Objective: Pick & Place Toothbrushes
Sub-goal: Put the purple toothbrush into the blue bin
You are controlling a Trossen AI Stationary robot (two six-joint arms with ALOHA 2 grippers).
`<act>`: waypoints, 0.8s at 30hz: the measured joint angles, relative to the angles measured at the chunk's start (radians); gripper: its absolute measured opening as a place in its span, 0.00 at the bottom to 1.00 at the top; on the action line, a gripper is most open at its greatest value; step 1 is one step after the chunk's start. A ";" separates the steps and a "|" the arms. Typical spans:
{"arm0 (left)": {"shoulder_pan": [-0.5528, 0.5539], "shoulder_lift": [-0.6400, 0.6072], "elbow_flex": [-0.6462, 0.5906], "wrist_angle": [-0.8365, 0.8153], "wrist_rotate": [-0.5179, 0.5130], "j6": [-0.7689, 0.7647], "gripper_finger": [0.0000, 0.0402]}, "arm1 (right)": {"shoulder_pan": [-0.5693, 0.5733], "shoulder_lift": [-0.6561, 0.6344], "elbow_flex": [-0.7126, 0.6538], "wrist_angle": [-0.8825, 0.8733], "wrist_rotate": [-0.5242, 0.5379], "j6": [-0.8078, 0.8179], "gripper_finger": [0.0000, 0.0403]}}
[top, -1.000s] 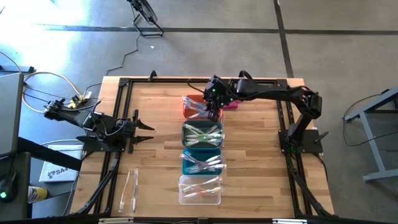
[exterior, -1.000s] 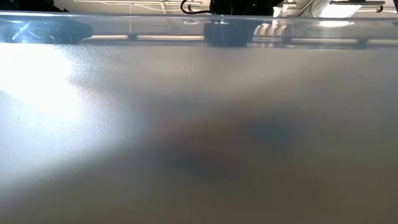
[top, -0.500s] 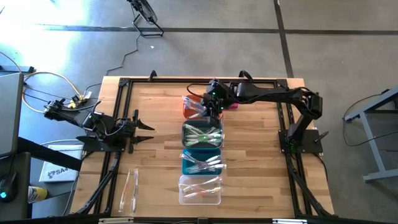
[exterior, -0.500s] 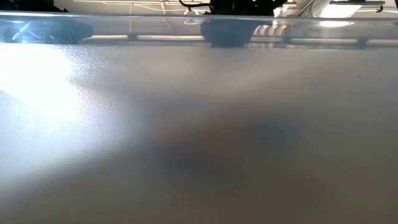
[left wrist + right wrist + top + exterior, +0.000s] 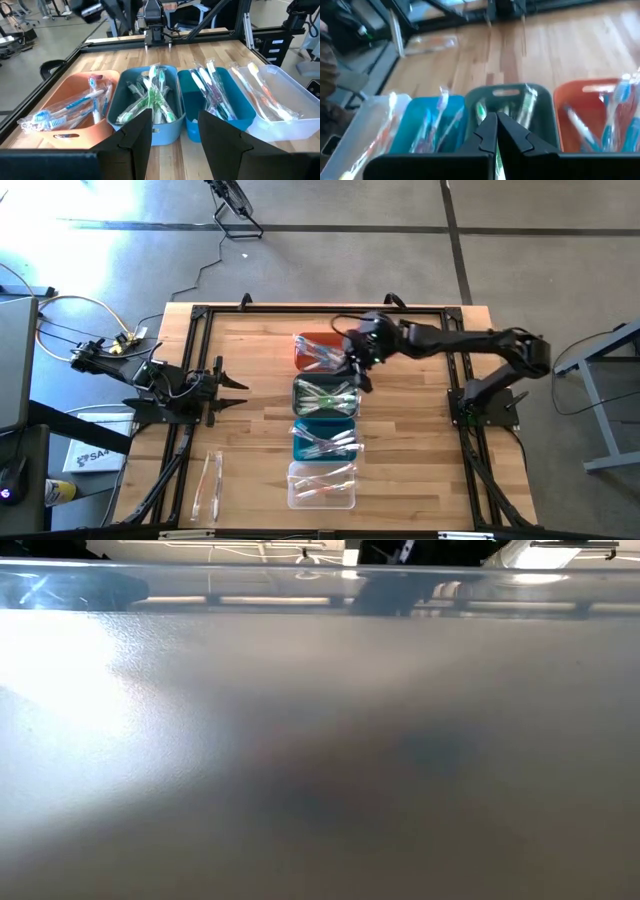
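Observation:
Four small bins stand in a row down the table's middle: orange (image 5: 318, 350), grey (image 5: 325, 395), teal (image 5: 325, 438) and clear (image 5: 322, 485). Each holds several wrapped toothbrushes (image 5: 150, 97). Two or three more toothbrushes (image 5: 207, 485) lie flat on the wood near the front left. My right gripper (image 5: 361, 378) hangs shut above the right rim of the grey bin (image 5: 507, 97); I see nothing between its fingers (image 5: 487, 131). My left gripper (image 5: 235, 385) waits open at the table's left, level with the bins and pointing at them (image 5: 175, 117).
A black frame (image 5: 200, 315) runs along the table's edges. Bare wood lies to the left and right of the bin row. In the low view a blurred grey surface (image 5: 320, 760) fills nearly the whole picture. Cables (image 5: 80, 315) trail off the far left corner.
My right gripper has drawn back from over the orange bin a little toward the near edge, to the grey bin's right rim. It has tipped up from its steep downward slant, and the arm's elbow has swung out to the right.

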 joint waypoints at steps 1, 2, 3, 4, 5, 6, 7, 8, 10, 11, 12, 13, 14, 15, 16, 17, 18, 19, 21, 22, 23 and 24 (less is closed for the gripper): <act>0.000 0.000 0.000 -0.001 0.000 0.000 0.39 | 0.002 -0.030 -0.041 0.047 0.001 0.009 0.01; 0.000 0.000 0.000 -0.001 0.000 0.000 0.39 | 0.003 -0.061 -0.087 0.098 0.001 0.027 0.01; 0.000 0.000 0.000 0.000 0.000 0.000 0.39 | 0.005 -0.091 -0.135 0.152 0.000 0.051 0.01; 0.000 0.000 0.000 -0.001 0.000 0.000 0.39 | 0.010 -0.123 -0.182 0.223 0.000 0.068 0.01; 0.000 0.000 0.000 -0.002 0.000 0.000 0.39 | 0.014 -0.154 -0.232 0.299 0.003 0.078 0.01; 0.000 0.000 0.000 -0.002 0.000 0.000 0.39 | 0.016 -0.184 -0.283 0.362 0.007 0.086 0.01; 0.000 0.000 0.000 -0.002 0.000 0.001 0.39 | 0.017 -0.213 -0.338 0.429 0.018 0.098 0.01; 0.000 0.000 0.000 -0.002 0.000 0.001 0.39 | 0.018 -0.239 -0.388 0.500 0.028 0.107 0.01; 0.000 0.000 0.000 -0.002 0.000 0.001 0.39 | 0.018 -0.286 -0.491 0.637 0.056 0.123 0.01; 0.000 0.000 0.000 -0.002 0.000 0.000 0.39 | 0.018 -0.305 -0.542 0.713 0.076 0.125 0.01; 0.000 0.000 0.000 -0.002 0.000 0.000 0.39 | 0.017 -0.325 -0.590 0.790 0.094 0.126 0.01; 0.000 0.000 0.000 -0.002 0.000 -0.004 0.39 | 0.014 -0.342 -0.636 0.871 0.114 0.126 0.01; 0.000 0.000 0.000 -0.001 0.000 -0.016 0.39 | 0.011 -0.360 -0.682 0.939 0.137 0.126 0.01; 0.000 0.000 0.000 0.000 0.000 -0.032 0.39 | 0.007 -0.376 -0.723 0.996 0.153 0.127 0.01; 0.000 0.000 0.000 0.000 0.000 -0.051 0.39 | 0.003 -0.388 -0.760 1.053 0.171 0.126 0.01; 0.000 0.000 0.000 0.000 0.001 -0.071 0.39 | -0.001 -0.401 -0.793 1.096 0.186 0.126 0.01; 0.000 0.000 0.000 0.000 0.001 -0.092 0.39 | -0.008 -0.414 -0.827 1.131 0.190 0.125 0.01; 0.000 0.000 0.000 0.000 0.001 -0.115 0.39 | -0.014 -0.427 -0.856 1.158 0.191 0.126 0.01; 0.000 0.000 0.000 0.000 0.001 -0.170 0.39 | -0.026 -0.450 -0.901 1.202 0.189 0.122 0.01; 0.000 0.000 0.000 0.000 0.001 -0.199 0.39 | -0.031 -0.460 -0.917 1.210 0.189 0.116 0.01; 0.000 0.000 0.000 0.001 0.001 -0.224 0.39 | -0.037 -0.468 -0.925 1.211 0.189 0.101 0.01; 0.000 0.000 0.000 0.001 0.001 -0.248 0.39 | -0.044 -0.476 -0.929 1.210 0.189 0.084 0.01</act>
